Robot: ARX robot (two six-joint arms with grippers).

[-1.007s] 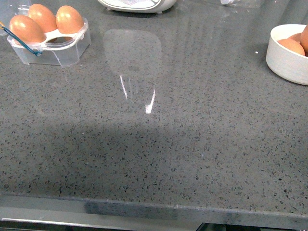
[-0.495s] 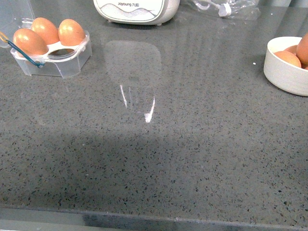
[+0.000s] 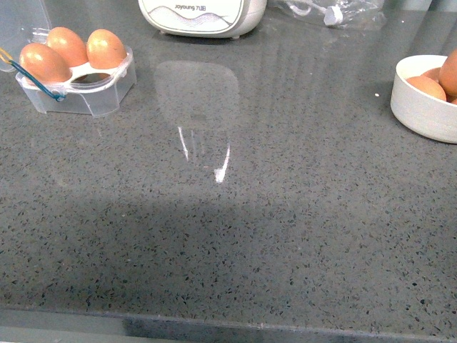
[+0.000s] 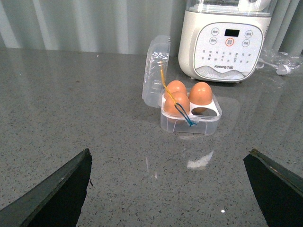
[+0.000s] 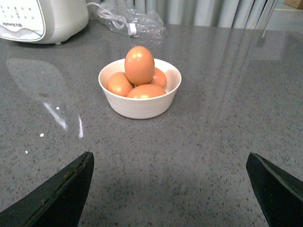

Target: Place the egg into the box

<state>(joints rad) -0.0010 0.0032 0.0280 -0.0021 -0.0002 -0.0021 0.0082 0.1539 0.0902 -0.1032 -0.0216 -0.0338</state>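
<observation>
The clear box [image 3: 78,84] stands at the far left of the counter with its lid [image 4: 155,71] up; it also shows in the left wrist view [image 4: 191,118]. It holds three brown eggs [image 3: 44,61]; one cup [image 4: 200,110] is empty. Several more brown eggs lie in a round white bowl [image 3: 423,106] at the far right, also in the right wrist view [image 5: 140,105], with the top egg [image 5: 139,65] standing highest. My left gripper [image 4: 170,163] is open and empty, well short of the box. My right gripper [image 5: 170,165] is open and empty, short of the bowl. Neither arm shows in the front view.
A white kitchen appliance [image 3: 202,16] stands at the back behind the box, also in the left wrist view [image 4: 225,45]. A crumpled clear plastic bag [image 5: 135,22] lies behind the bowl. The grey speckled counter [image 3: 235,229] ends at a front edge near me.
The front view has shifted slightly: the box and bowl sit a little lower in frame than a second ago, and more of the appliance shows. Nothing on the counter has moved.
</observation>
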